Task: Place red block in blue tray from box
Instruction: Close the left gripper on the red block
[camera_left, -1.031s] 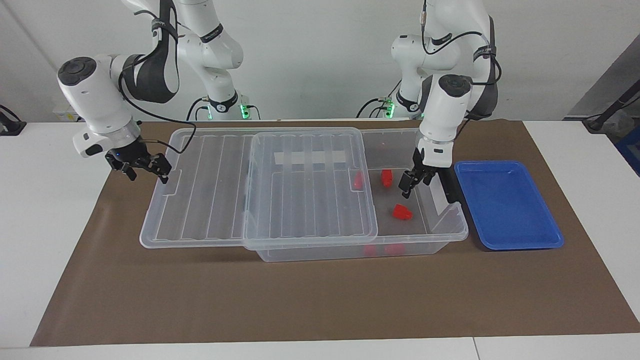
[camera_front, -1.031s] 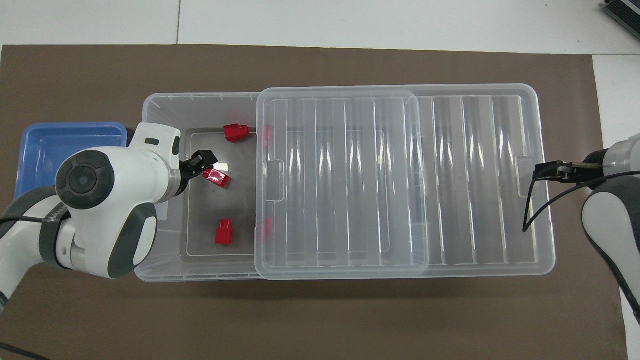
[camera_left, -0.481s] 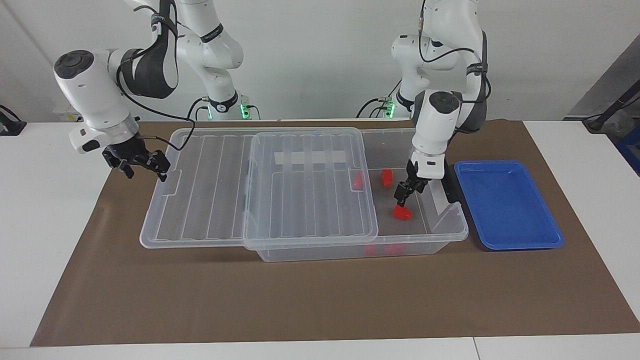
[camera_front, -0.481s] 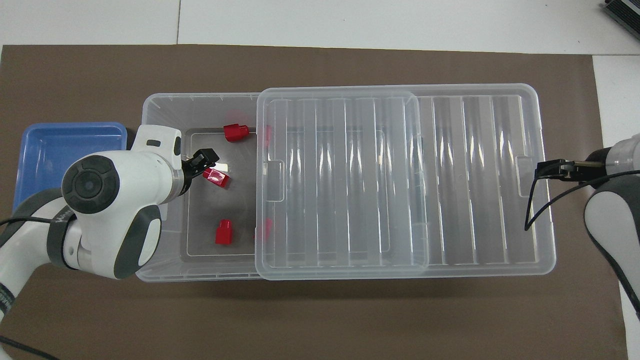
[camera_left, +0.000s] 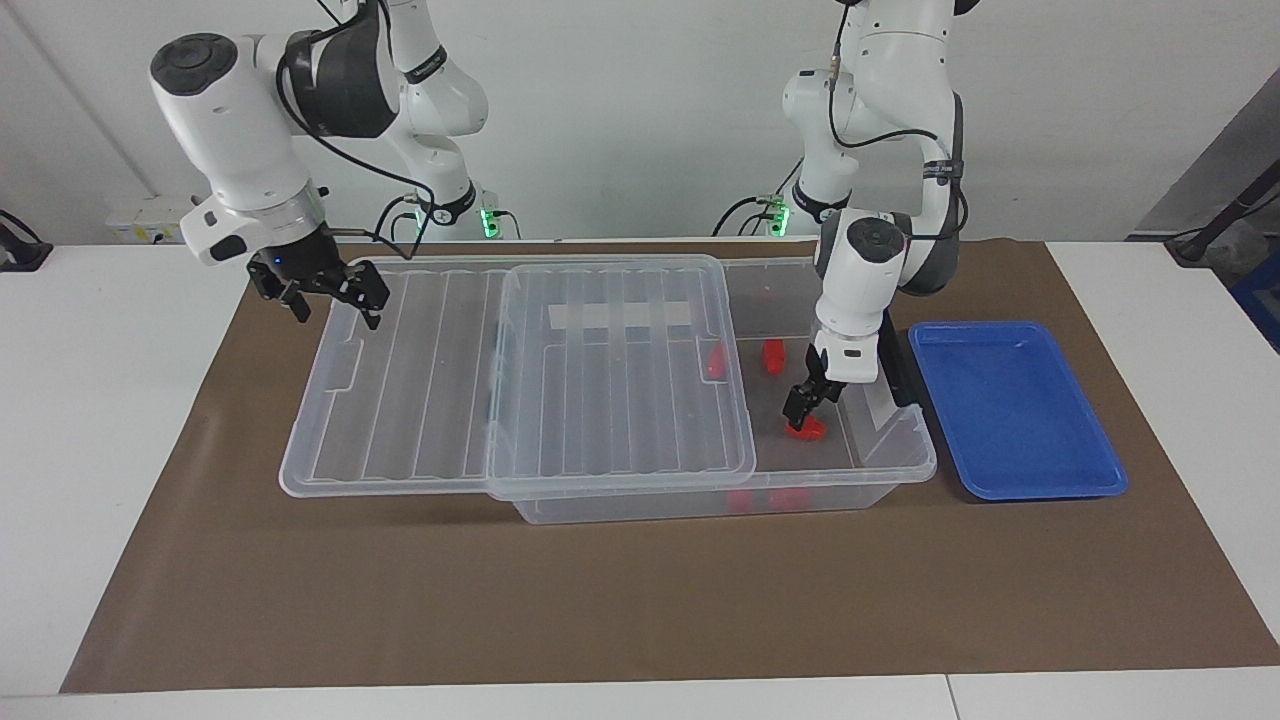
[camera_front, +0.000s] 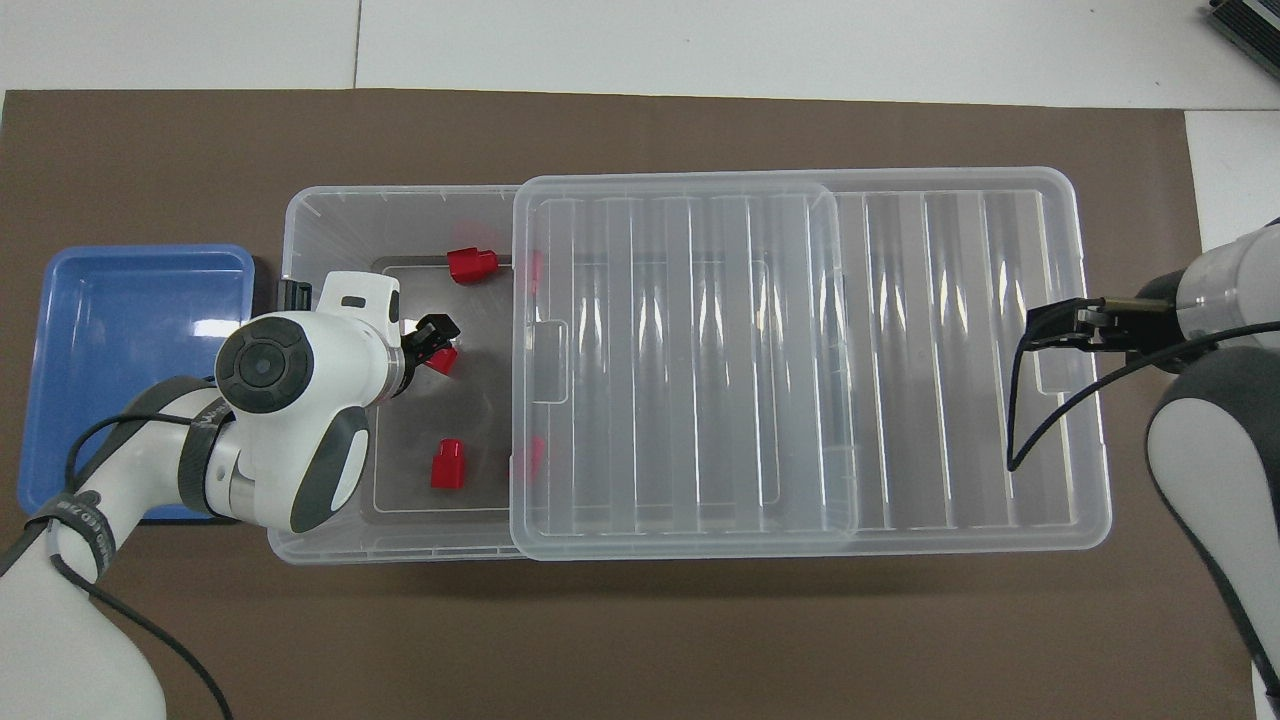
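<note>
Brown paper covers the white table (camera_left: 90, 420), where the left gripper (camera_left: 803, 408) reaches into the box (camera_left: 850, 470), fingers around a red block (camera_left: 806, 430), while the right gripper (camera_left: 330, 290) hangs spread over the lid (camera_left: 400, 400).

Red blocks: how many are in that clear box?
5. Three red blocks lie uncovered in the box; two show under the lid. More may be hidden.

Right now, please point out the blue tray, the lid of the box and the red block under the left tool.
blue tray (camera_left: 1010, 400): facing view, bare floor.
lid (camera_left: 620, 400): facing view, ribbed top.
red block (camera_left: 806, 431): facing view, its side below the tool.
</note>
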